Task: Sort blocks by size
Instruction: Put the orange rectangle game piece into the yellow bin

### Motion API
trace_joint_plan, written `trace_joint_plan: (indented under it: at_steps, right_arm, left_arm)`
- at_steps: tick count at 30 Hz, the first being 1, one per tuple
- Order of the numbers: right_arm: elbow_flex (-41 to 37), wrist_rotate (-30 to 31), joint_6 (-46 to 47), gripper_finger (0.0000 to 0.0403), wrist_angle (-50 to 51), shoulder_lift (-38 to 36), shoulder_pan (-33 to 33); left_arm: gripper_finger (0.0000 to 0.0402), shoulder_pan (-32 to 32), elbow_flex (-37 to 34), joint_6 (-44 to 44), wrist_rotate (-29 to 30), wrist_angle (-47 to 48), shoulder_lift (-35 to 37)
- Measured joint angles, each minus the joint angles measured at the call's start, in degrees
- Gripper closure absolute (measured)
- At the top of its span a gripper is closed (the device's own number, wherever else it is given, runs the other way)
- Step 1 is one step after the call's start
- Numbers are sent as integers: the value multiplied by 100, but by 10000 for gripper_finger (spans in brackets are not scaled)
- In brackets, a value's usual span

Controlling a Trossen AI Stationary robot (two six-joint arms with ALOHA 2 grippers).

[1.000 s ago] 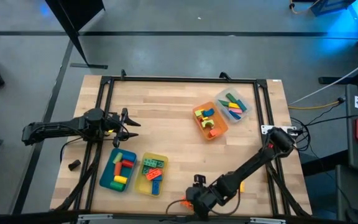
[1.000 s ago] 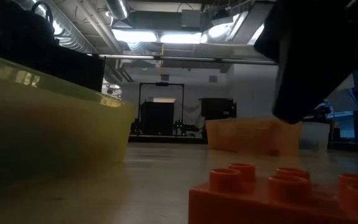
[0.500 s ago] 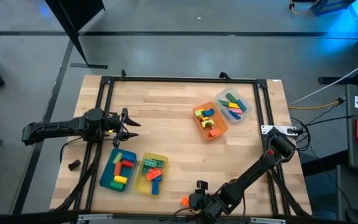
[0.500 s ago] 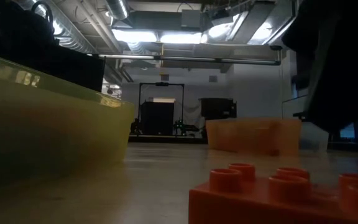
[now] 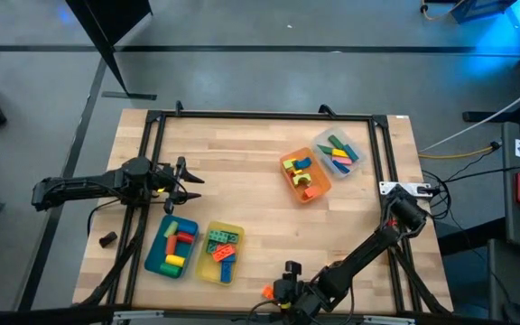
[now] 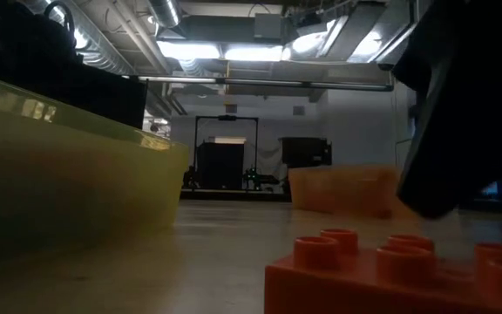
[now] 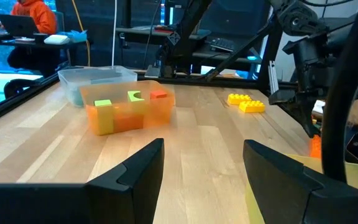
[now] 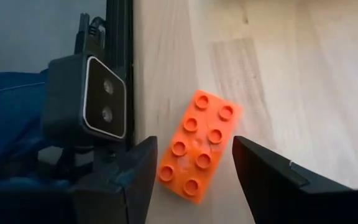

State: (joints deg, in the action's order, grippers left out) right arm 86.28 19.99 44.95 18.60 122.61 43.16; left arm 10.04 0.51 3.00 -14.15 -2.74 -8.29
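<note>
The table [image 5: 242,162] is pale striped wood inside a black frame [image 5: 260,116], and both arms are dark. Four trays sit on it: teal [image 5: 154,255], yellow [image 5: 204,264], orange [image 5: 293,189] and clear [image 5: 355,167], each with blocks of mixed colours. A studded orange block [image 8: 199,146] lies beside a grey camera [image 8: 86,99], and yellow blocks [image 7: 246,102] lie loose on the wood

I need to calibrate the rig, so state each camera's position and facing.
High: overhead, straight down on the wooden table; both arms.
Low: table height, behind the orange studded plastic brick; right arm overhead.
Left wrist: across the table to the orange plastic tray; left pincer open.
Right wrist: down on that brick; right pincer open.
Shared: the brick.
</note>
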Motion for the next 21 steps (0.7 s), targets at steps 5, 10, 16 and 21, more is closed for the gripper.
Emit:
trace_joint_plan:
  at_steps: [5,10,16,21]
  right_arm:
    - [2,-77,-3,194,-293,154,0]
    - [9,-61,-9,194,-275,205,-2]
    - [4,105,-17,194,-51,225,-7]
    - [2,327,-20,194,59,225,-7]
  left_arm:
    - [196,2,0,-2,-1,0,2]
    - [196,2,2,-2,0,0,0]
    - [196,1,2,-2,-1,0,2]
    - [196,2,2,-2,0,0,2]
